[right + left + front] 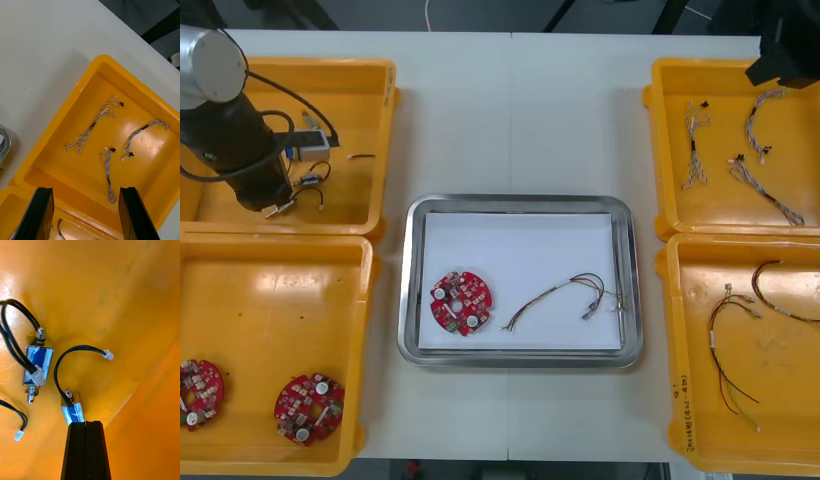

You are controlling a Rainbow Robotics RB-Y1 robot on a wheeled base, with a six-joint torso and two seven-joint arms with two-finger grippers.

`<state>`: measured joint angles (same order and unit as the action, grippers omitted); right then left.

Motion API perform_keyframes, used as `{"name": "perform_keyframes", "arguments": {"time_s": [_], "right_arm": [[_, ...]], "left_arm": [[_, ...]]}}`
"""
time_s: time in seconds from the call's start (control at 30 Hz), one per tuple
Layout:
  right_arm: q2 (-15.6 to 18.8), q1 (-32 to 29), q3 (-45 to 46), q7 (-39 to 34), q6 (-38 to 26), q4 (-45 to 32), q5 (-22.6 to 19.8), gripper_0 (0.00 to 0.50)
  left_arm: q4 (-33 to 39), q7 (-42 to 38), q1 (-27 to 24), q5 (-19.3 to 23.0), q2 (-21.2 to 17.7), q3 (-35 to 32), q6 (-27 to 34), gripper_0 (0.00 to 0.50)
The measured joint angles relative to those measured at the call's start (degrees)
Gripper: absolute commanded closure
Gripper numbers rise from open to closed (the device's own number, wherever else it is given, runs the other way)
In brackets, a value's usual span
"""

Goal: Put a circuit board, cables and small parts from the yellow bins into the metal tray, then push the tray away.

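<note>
- Table (pixel 510 110): light top with a seam running away from the robot down its middle. It carries four bins and a tray. Dark floor lies beyond its far edge.
- Far-left yellow bin (pixel 365 75): holds small metal parts with black cables. The left arm (pixel 230 150) reaches down into it.
- Near-left yellow bin (pixel 275 300): two round red circuit boards lie near its front, one at the outer wall (pixel 198 392) and one just beside it (pixel 309 408).
- Far-right yellow bin (pixel 48 150): three twisted blue and white cables (pixel 93 125) lie apart on its floor.
- Near-right yellow bin (pixel 790 400): thin red, yellow and black cables (pixel 732 345) lie loose inside.
- Metal tray (pixel 515 205): sits between the bins and is white inside.
- Right arm (pixel 785 45): high over the far-right corner of the table.
- Right gripper (pixel 86 189): hangs above the far-right bin with its fingers spread wide and nothing between them.
- Left gripper (pixel 86 423): low inside the far-left bin with its fingers pressed together.
- Circuit board in the tray (pixel 461 302): lies flat toward the tray's left side.
- Loose cable in the tray (pixel 565 293): curves from beside the board toward the right rim. Its colours are hard to tell.
- Blue-wrapped metal part (pixel 74 410): lies right at the left fingertips and has a black cable loop (pixel 63 360).
- Second blue-wrapped part (pixel 37 363): lies near the first.
</note>
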<state>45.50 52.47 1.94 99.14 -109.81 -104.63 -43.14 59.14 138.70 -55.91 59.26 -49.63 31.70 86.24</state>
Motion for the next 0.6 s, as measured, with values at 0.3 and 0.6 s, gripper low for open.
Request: {"name": "perform_keyframes", "arguments": {"time_s": [0.3,0.6], "right_arm": [[1.4,0.0,4.9,0.0,0.0,6.8,2.3,0.000],[2.8,-0.2,11.4,0.0,0.0,13.5,5.3,0.000]], "left_arm": [[1.7,0.0,-1.2,-0.9,-0.1,-6.3,7.3,0.500],[4.5,0.0,-2.2,-3.7,-0.2,-11.4,13.6,0.500]]}}
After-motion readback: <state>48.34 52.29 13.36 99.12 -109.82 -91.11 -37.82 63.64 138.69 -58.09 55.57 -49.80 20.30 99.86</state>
